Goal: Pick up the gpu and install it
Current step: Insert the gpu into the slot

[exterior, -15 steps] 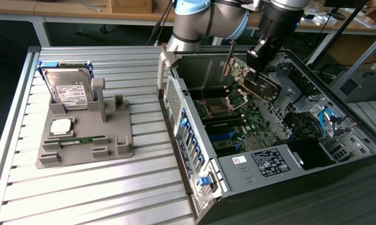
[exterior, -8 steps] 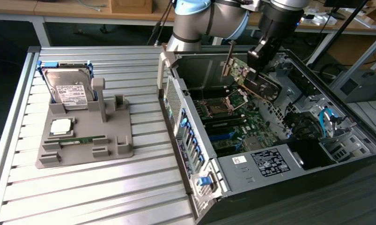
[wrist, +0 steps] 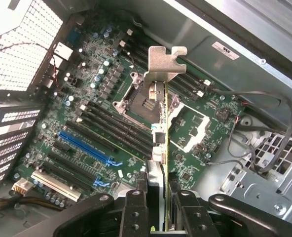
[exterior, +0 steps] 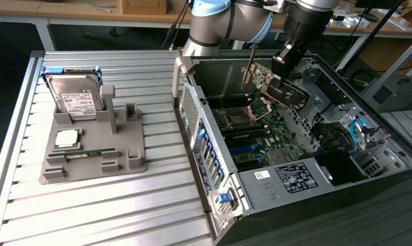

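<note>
The gpu [exterior: 286,90] is a thin dark card with a silver metal bracket [exterior: 249,72] at one end. It hangs tilted inside the open computer case [exterior: 213,154], above the green motherboard [exterior: 260,143]. My gripper [exterior: 288,55] comes down from above and is shut on the card's upper edge near its middle. In the wrist view the gpu [wrist: 163,143] appears edge-on between my two black fingers [wrist: 135,212], with its bracket [wrist: 165,61] pointing away from me. It hovers over the CPU socket [wrist: 138,96], apart from the board. The blue expansion slot [wrist: 87,145] lies off to one side.
On the slatted table at the exterior view's left, a grey fixture [exterior: 127,159] holds a silver hard drive [exterior: 74,97], a CPU chip [exterior: 66,137] and a green RAM stick [exterior: 89,152]. Case walls, drive bays and loose cables [wrist: 264,143] surround the motherboard.
</note>
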